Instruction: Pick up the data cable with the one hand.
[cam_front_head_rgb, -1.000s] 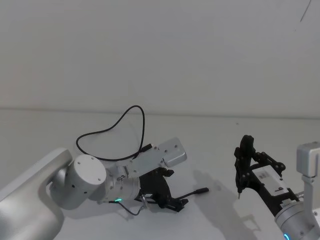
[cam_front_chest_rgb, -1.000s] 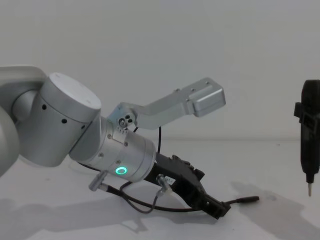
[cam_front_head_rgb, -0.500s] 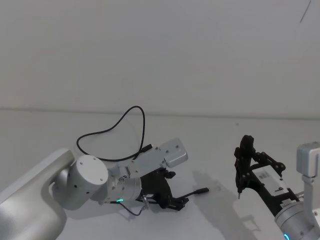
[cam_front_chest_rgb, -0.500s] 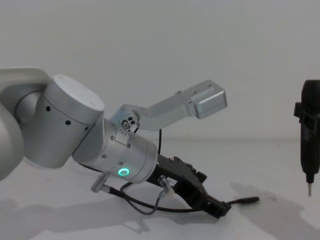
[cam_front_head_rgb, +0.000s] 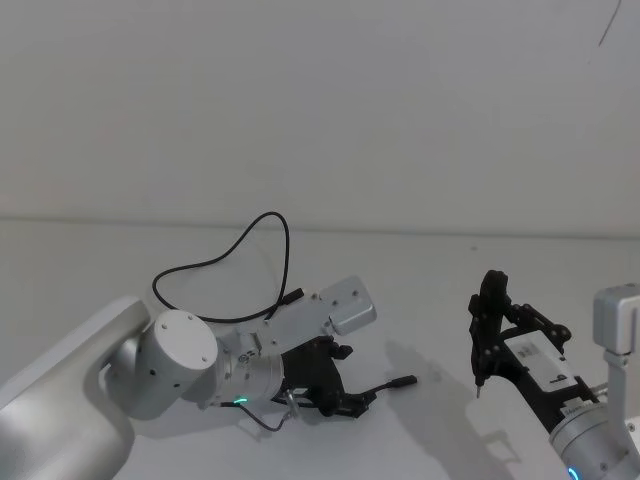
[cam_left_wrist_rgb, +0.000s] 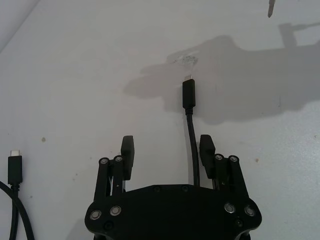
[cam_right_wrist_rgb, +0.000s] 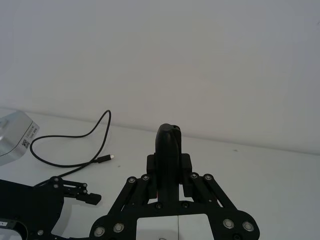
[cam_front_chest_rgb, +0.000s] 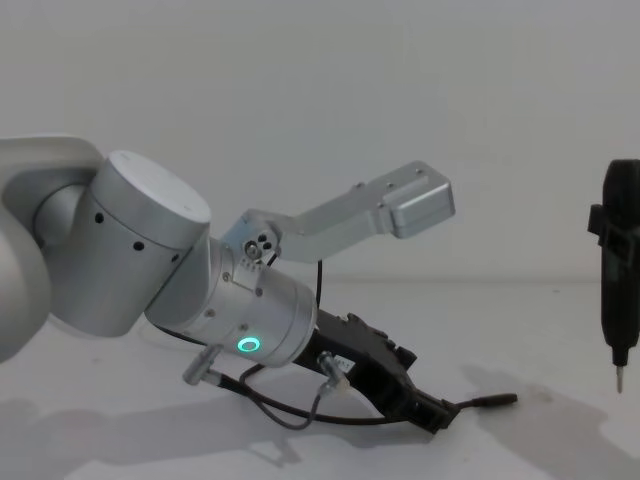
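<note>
Left wrist view: the left gripper, a black angular plastic claw, stood wide open just over the white table, its two fingers straddling the data cable, a long, thin, black flexible cord. The cord ran up the lower middle of the frame, close beside one finger and well clear of the other; neither pad was seen to touch it. Its slim dark plug lay beyond the fingertips at the centre, and the second plug lay at the lower left edge.

Head view: the cable formed a loose loop at centre left and passed through the left gripper in the lower middle. The right gripper, at lower right, was clamped on a slim black stick-shaped tool with a metal pin tip, well apart from the cable.

Chest view: the left gripper slanted down to the table at lower centre, ahead of a silver cylinder bearing a green glowing ring.

Handling, as judged: the cord looked very light and limp, likely to droop and trail from any single hold, and thin enough to slip past pads that do not close fully. The stretch just behind the plug, between the fingers, seemed the sensible hold, with the stiffer plug acting as a stop.

Writing: a small white label on the left gripper, and a square code with fine print on a silver housing, were too small to read. No brand could be made out.
</note>
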